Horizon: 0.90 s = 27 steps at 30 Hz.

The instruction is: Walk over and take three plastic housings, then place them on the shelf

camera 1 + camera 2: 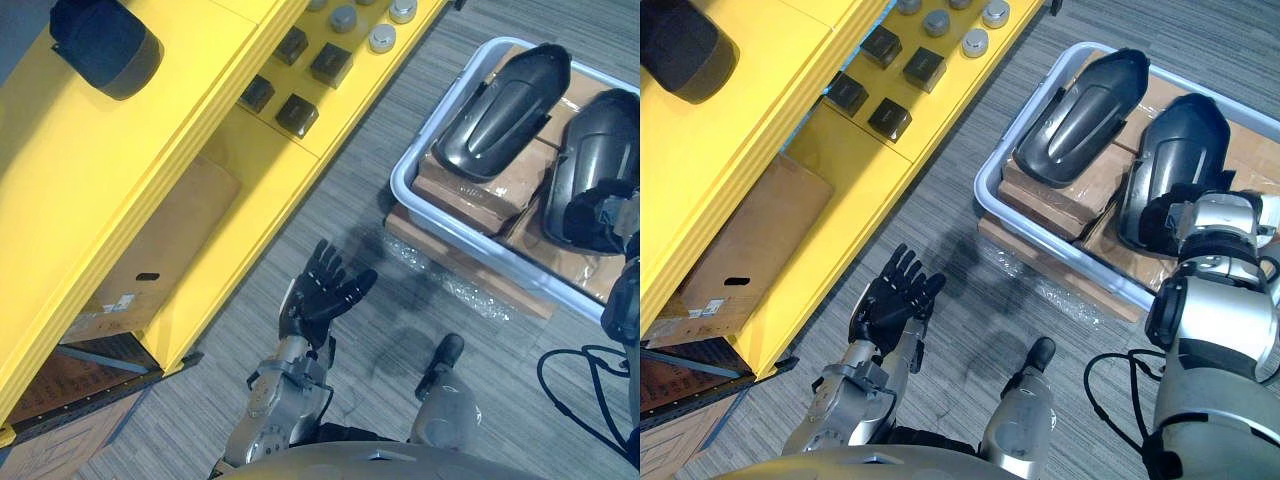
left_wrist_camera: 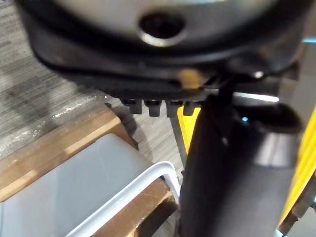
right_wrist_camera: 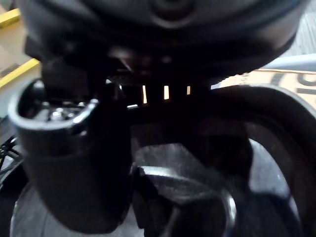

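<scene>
Two dark plastic housings lie in a pale bin on the floor at the right, one on the left and one on the right. A third dark housing sits on the top of the yellow shelf at the left. My right hand rests on the near end of the right housing, whose curved rim shows close up in the right wrist view. My left hand hangs over the carpet between shelf and bin, open and holding nothing.
Small black boxes and silver round caps stand on a lower shelf level. A cardboard box sits under the shelf. The bin rests on flat cardboard wrapped in clear film. Grey carpet lies between shelf and bin.
</scene>
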{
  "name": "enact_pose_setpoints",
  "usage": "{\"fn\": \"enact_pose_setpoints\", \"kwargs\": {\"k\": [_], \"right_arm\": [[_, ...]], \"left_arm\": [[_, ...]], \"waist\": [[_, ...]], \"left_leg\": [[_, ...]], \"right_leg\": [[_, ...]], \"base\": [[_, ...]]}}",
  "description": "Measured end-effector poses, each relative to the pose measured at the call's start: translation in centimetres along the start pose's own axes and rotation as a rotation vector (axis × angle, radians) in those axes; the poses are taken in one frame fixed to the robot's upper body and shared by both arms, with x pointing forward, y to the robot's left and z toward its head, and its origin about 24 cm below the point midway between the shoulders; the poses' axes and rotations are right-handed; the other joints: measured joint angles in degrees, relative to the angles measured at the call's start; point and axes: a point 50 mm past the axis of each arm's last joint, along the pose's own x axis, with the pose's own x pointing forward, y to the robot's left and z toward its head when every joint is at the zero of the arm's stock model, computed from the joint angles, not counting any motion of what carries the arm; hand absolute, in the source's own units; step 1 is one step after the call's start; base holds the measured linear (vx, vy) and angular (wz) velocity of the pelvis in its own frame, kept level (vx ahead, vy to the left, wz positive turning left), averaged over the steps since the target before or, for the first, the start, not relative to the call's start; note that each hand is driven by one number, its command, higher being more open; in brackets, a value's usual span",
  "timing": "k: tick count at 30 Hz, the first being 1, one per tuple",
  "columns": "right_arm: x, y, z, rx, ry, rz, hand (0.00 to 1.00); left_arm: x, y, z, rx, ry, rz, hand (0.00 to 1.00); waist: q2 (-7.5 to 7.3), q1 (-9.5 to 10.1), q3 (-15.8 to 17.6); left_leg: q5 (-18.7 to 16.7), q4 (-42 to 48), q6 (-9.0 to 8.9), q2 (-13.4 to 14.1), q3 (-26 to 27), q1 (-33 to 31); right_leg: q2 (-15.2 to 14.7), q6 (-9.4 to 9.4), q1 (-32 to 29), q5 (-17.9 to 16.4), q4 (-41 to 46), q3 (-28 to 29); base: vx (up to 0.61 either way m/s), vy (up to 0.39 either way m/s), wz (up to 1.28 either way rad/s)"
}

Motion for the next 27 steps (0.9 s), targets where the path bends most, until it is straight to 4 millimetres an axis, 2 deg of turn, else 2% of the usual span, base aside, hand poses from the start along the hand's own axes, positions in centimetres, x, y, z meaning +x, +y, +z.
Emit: {"fn": "enact_pose_setpoints", "kwargs": {"k": [5,8,12,17,21,23,25,27], "right_arm": [[0.3,0.6,-0.9,0.072,0.01,0.067,0.0],[0.7,0.7,-2.0,0.048,-0.008,0.045,0.0],[0.8,1.2,-2.7,-0.023,-0.125,-0.017,0.0],[0.0,2.3,-3.8,-0.143,-0.303,-0.073,0.0],[-1.5,4.6,-6.6,-0.185,-0.37,-0.011,0.0],[-2.6,5.6,-8.1,-0.179,-0.398,0.036,0.0],[-3.4,5.6,-8.7,-0.17,-0.431,0.035,0.0],[-4.3,5.9,-8.5,-0.16,-0.48,0.039,0.0]], "left_arm": [[0.1,1.5,0.8,0.018,-0.031,0.111,1.0],[-0.3,3.2,1.7,0.031,-0.063,0.188,1.0],[-1.3,4.9,2.2,0.054,-0.076,0.253,1.0],[-2.0,4.7,3.3,0.052,-0.122,0.234,1.0],[-2.3,4.4,5.5,0.134,-0.217,0.21,1.0],[-2.4,4.3,6.9,0.191,-0.274,0.205,1.0],[-2.0,4.0,7.5,0.249,-0.297,0.185,1.0],[-1.4,3.7,8.3,0.286,-0.321,0.152,1.0]], "waist": [[0.0,-0.88,0.0],[-0.01,-0.94,0.0],[-0.18,-1.12,0.0],[-1.03,-1.53,0.0],[-3.48,-3.33,-0.3],[-5.23,-4.62,-1.1],[-5.79,-5.37,-2.2],[-6.4,-6.38,-3.1]], "left_leg": [[0.0,-0.3,-0.01,-0.4,-0.1,1.8],[0.6,-1.4,-0.04,-0.5,-0.3,2.3],[1.7,-3.5,0.03,-0.6,0.3,4.0],[2.6,-6.1,0.07,-0.3,1.9,6.6],[2.5,-8.1,-0.01,1.0,3.8,10.1],[2.4,-9.3,-0.21,1.6,5.1,12.0],[2.2,-10.0,-0.35,1.8,6.0,13.0],[2.1,-10.5,-0.41,1.9,7.1,14.2]], "right_leg": [[-0.9,0.04,0.4,-1.7,2.6,0.0],[-1.2,-0.09,0.1,-2.3,3.4,-0.2],[-1.6,0.03,0.3,-2.4,4.0,0.3],[-1.5,0.24,0.6,-2.2,3.5,1.9],[0.0,0.28,3.2,-1.6,1.2,3.2],[0.7,0.31,4.3,-1.3,-0.2,4.1],[1.1,0.37,5.1,-0.6,-1.7,4.7],[1.6,0.5,6.1,0.4,-3.7,5.6]], "base": [[-0.02,0.001,0.01],[-0.05,-0.005,0.05],[-0.02,-0.007,-0.03],[0.01,-0.024,-0.17],[0.05,-0.045,-0.25],[0.05,-0.047,-0.29],[0.04,-0.019,-0.26],[0.04,-0.005,-0.26]]}}
